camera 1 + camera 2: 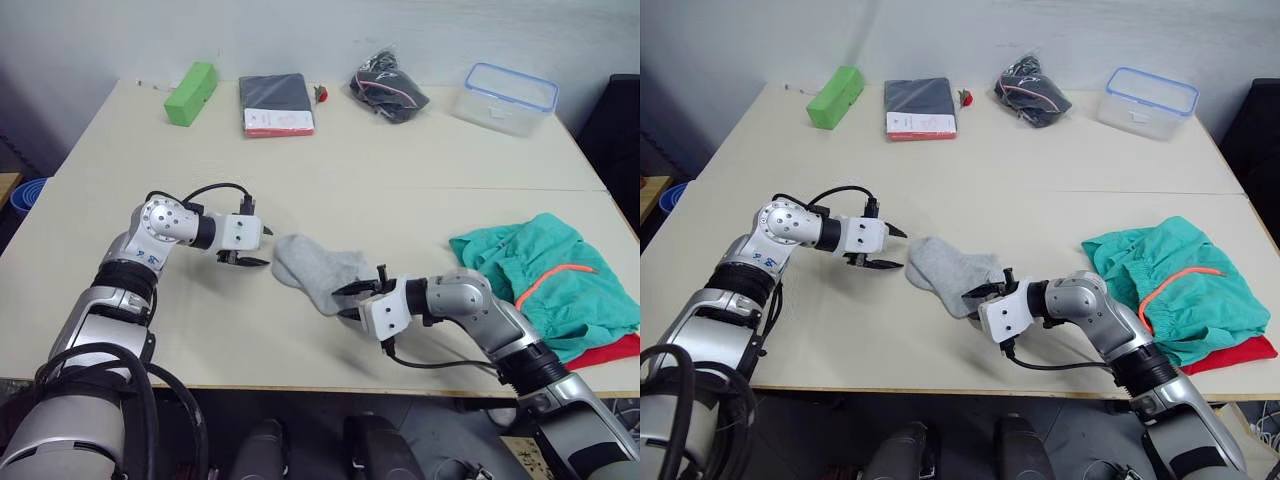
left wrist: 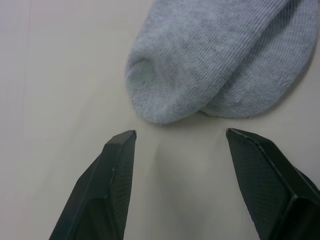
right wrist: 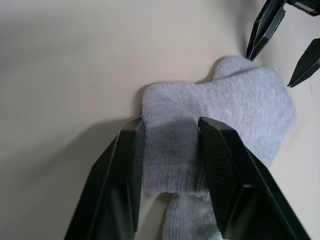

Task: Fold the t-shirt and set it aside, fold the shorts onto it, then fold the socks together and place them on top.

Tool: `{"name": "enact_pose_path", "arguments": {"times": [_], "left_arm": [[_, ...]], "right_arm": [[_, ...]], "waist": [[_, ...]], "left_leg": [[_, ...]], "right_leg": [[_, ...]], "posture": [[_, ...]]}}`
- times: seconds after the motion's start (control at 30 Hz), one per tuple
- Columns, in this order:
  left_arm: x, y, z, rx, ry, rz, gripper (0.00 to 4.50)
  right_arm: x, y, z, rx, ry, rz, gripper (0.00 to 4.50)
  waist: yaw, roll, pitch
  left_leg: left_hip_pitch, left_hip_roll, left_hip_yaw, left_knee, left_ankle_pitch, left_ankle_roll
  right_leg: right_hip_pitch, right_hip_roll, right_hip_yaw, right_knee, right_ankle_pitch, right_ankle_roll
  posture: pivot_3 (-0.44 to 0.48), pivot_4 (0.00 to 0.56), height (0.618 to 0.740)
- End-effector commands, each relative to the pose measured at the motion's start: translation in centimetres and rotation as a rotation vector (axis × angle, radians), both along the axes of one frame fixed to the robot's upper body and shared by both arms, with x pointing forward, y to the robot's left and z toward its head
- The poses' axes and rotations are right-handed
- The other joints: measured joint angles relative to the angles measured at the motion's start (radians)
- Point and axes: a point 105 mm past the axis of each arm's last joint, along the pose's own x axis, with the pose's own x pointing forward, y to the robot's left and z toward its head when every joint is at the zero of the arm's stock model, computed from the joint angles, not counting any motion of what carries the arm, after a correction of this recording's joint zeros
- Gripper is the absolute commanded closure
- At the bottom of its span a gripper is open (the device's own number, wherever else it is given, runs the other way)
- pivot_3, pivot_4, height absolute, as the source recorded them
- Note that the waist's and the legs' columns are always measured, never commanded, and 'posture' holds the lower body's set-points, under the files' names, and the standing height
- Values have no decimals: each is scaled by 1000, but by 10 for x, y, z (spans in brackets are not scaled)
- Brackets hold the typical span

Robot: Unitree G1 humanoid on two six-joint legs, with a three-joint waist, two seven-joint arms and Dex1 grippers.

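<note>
Socks (image 1: 318, 270) lie mid-table w/ shorts (image 1: 545, 280) already over t-shirt (image 1: 610, 352) at my right. My right gripper (image 3: 170, 132) is closing on the cuff end; left gripper (image 2: 180, 137) is spread wide, empty, just short of the toe. To fold clean: left should bite both layers at the toe, lift low, lay toe over cuff, edges aligned, no dragging.
</note>
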Motion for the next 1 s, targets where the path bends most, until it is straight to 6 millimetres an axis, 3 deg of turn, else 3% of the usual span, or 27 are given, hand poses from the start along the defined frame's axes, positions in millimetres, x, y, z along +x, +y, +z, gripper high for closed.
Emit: {"name": "enact_pose_path", "arguments": {"times": [0.03, 0.13, 0.23, 0.37, 0.53, 0.7, 1.0], "left_arm": [[3, -2, 1, 13, -12, 3, 1445], [5, -4, 3, 14, -16, 2, 1445], [5, -8, 1, 8, -3, -4, 1818], [7, -10, 0, 15, -2, -3, 2963], [6, -11, -1, 20, -1, -14, 4473], [3, -11, 3, 8, 5, -31, 4473], [-13, -3, 26, -43, 25, -71, 4473]], "right_arm": [[0, 2, -2, -5, -1, 2, 2663], [0, 1, -3, -5, 3, -3, 2663], [-1, 2, -3, 0, 16, -4, 3234], [-1, 4, -1, 10, 18, -3, 4500], [-3, 4, 3, 23, 17, -1, 4500], [-5, 7, 11, 50, 10, 9, 4500], [-1, 3, 51, 58, -26, 63, 4500]], "waist": [[0, 0, 0], [0, 0, 0], [0, 0, 0], [1, 0, 0], [1, 0, 0], [0, 0, 0], [-3, 0, 0]], "left_leg": [[0, 0, 0, 0, 0, 0], [0, 0, 0, 0, 0, 0], [0, 0, 0, 0, 0, 0], [0, 0, 0, 1, 0, 0], [0, 0, 0, 1, 0, 0], [0, 0, 0, 1, 0, 0], [0, 1, 0, 0, 2, -4]], "right_leg": [[0, 0, 0, 0, 0, 0], [0, 0, 0, 0, 0, 0], [0, 0, 0, 0, 0, 0], [0, 0, -1, 0, 0, 0], [0, 0, -1, 0, 0, 0], [0, 0, -1, 0, 0, 0], [0, 0, 0, 0, 0, 0]], "posture": [[0, 150, 740], [0, 150, 740], [0, 150, 740], [0, 150, 740], [0, 150, 740], [0, 150, 740], [0, 150, 740]]}}
